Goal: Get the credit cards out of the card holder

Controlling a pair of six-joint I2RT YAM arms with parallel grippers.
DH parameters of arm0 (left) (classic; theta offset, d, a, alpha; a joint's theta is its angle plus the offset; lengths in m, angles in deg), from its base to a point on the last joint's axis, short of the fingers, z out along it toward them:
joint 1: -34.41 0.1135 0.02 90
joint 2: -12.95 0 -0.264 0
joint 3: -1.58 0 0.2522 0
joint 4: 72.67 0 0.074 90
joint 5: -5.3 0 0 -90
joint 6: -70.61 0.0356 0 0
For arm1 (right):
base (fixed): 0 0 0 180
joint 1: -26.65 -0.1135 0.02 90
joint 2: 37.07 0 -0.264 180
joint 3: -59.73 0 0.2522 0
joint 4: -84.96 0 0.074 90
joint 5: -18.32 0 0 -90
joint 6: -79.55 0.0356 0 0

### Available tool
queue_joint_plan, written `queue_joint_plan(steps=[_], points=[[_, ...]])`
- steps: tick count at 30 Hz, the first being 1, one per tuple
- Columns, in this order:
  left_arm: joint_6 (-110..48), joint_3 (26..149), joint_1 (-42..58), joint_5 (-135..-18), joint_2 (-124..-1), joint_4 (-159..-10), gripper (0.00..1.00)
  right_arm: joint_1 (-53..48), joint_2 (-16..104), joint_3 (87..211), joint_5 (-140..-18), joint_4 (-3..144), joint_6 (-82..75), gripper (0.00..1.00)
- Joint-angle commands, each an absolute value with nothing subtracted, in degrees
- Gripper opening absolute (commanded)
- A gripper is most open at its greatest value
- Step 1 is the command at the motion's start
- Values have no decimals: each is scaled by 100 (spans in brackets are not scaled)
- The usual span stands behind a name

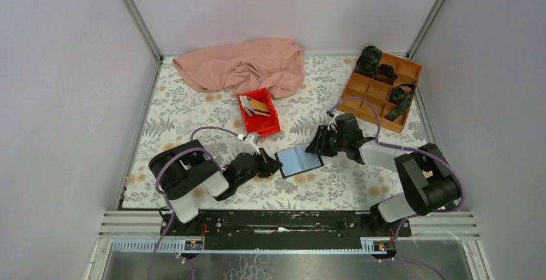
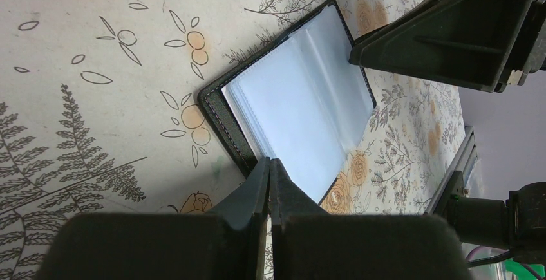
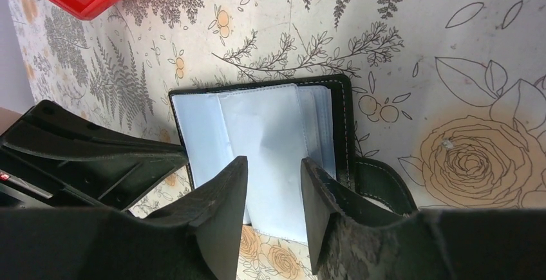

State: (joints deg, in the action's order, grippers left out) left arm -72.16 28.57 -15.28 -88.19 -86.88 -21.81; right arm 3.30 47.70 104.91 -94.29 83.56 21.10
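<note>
Our left hand (image 2: pixel 269 167) is clenched, tips at the near edge of the card holder (image 2: pixel 302 93), which lies open on the counter (image 2: pixel 96 132) between both hands. Right hand (image 3: pixel 273 163) hangs released over the clear sleeves. Best play, we reckon: pin the cover firmly, then lift one leaf to check for hidden cards. Black stitched edges, pale blue pockets that look empty; credit cards (image 1: pixel 256 105) sit in the red tray (image 1: pixel 268 126).

Black card holder (image 1: pixel 299 161), pale blue inside; floral table cover (image 1: pixel 193 109); red tray (image 1: pixel 268 127).
</note>
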Motion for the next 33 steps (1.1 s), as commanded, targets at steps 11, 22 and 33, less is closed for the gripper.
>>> queue_joint_plan(steps=[11,22,33], points=[[-7019,2780,-1489,-8765,-8785,-2691,4,-480,5086,10267,-9691,8941,2247,44],[-7027,2766,-1490,-8725,-8818,-2650,4,-952,4408,10605,-9152,8316,2215,45],[-7030,2688,-1489,-8722,-8730,-2611,4,22,4071,10454,-9190,7834,1954,45]])
